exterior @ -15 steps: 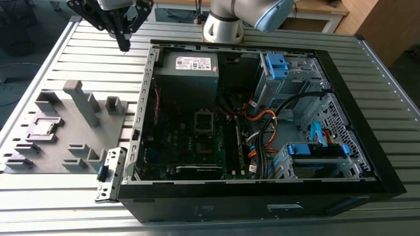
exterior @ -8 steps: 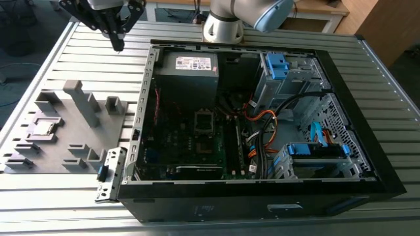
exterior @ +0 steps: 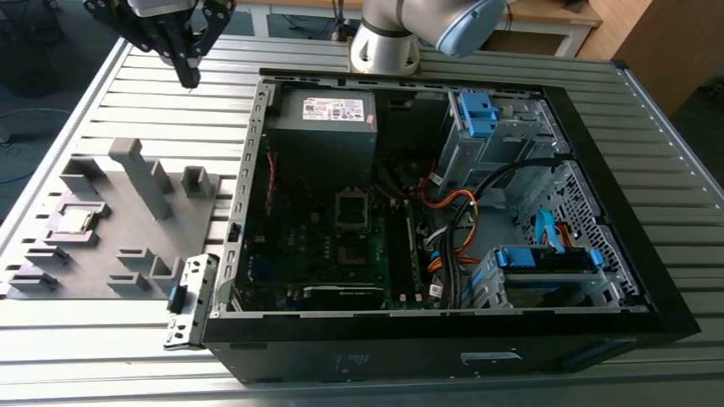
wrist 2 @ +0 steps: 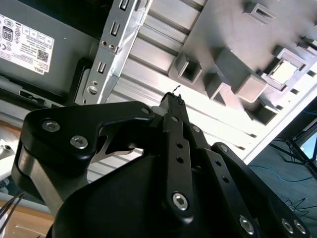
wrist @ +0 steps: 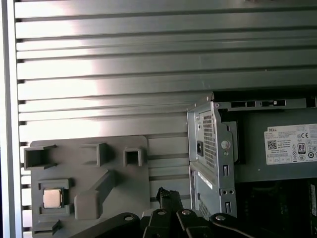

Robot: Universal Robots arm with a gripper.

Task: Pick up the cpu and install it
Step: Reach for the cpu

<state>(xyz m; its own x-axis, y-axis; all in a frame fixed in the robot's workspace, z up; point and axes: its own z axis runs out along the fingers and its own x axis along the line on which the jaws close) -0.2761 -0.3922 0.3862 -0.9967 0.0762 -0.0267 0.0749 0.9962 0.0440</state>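
Right, your jaws hang pinched together and empty over the counter (exterior: 68, 110), past the far edge of the tray (exterior: 114, 242). The cpu (exterior: 74, 222) lies flat in its tray pocket, well apart from them, toward the exterior view's lower left.

The cpu (exterior: 74, 221) is dull silver, its tray (exterior: 206, 227) matte grey, the tabletop (exterior: 108, 106) pale silver with ribbed stripes, the computer case (exterior: 453, 352) black with blue drive brackets (exterior: 476, 114) and orange cables (exterior: 448, 201), the pincer (exterior: 189, 79) black.
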